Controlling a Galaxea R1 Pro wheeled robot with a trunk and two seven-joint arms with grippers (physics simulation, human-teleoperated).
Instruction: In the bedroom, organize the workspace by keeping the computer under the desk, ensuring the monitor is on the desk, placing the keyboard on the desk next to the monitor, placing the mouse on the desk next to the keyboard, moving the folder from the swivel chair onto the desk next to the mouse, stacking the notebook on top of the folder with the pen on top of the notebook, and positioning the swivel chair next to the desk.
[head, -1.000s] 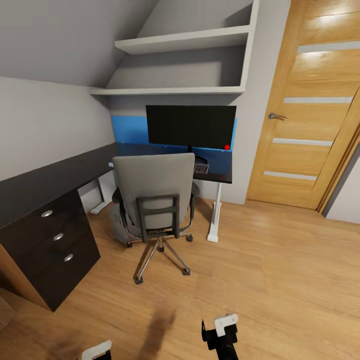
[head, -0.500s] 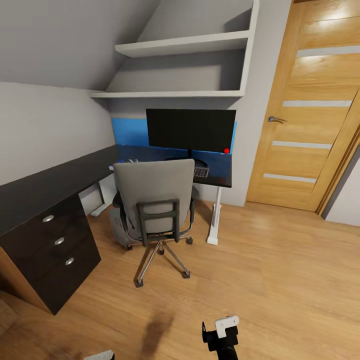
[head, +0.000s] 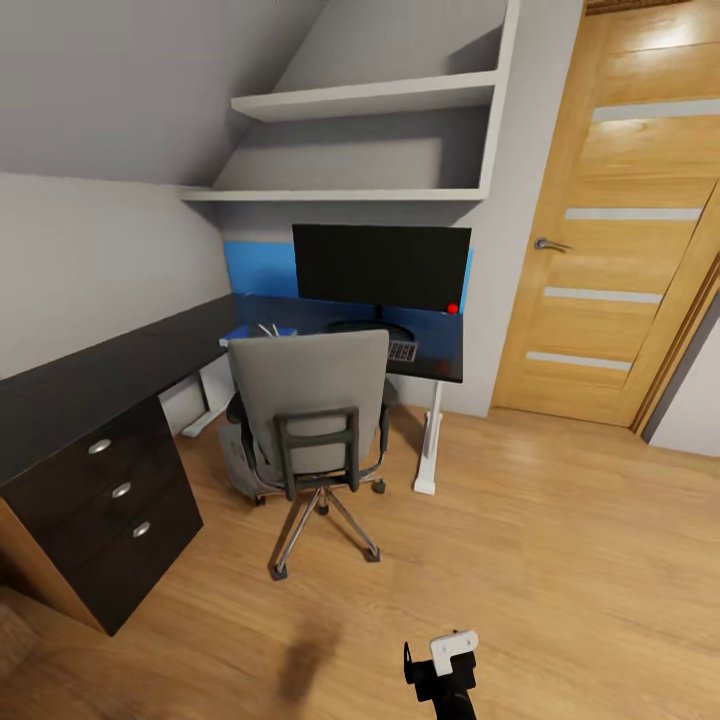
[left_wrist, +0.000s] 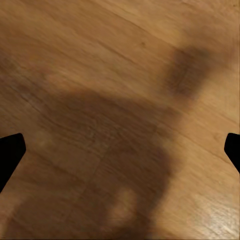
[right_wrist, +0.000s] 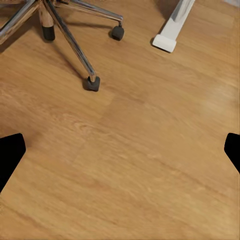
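Note:
The grey swivel chair (head: 308, 395) stands with its back to me, pushed up to the black desk (head: 110, 365). On the desk the wide black monitor (head: 381, 265) stands with its red dot at the lower right. A strip of the keyboard (head: 402, 351) shows beside the chair's back. A blue flat thing (head: 252, 333), maybe the folder, peeks over the chair's back. A light grey box, seemingly the computer (head: 237, 455), sits under the desk. My left gripper (left_wrist: 120, 150) and right gripper (right_wrist: 120, 150) are open above the wooden floor. The chair's star base (right_wrist: 70, 40) shows in the right wrist view.
A wooden door (head: 620, 230) is at the right. White wall shelves (head: 370, 100) hang above the monitor. The desk's three drawers (head: 115, 490) stand at the left, and its white leg (head: 430, 440) is right of the chair. My right arm (head: 445, 675) is low in the head view.
The whole head view has shifted a little, so everything sits lower in the picture. The white part of my left arm has left the bottom edge. The chair and desk things have not moved.

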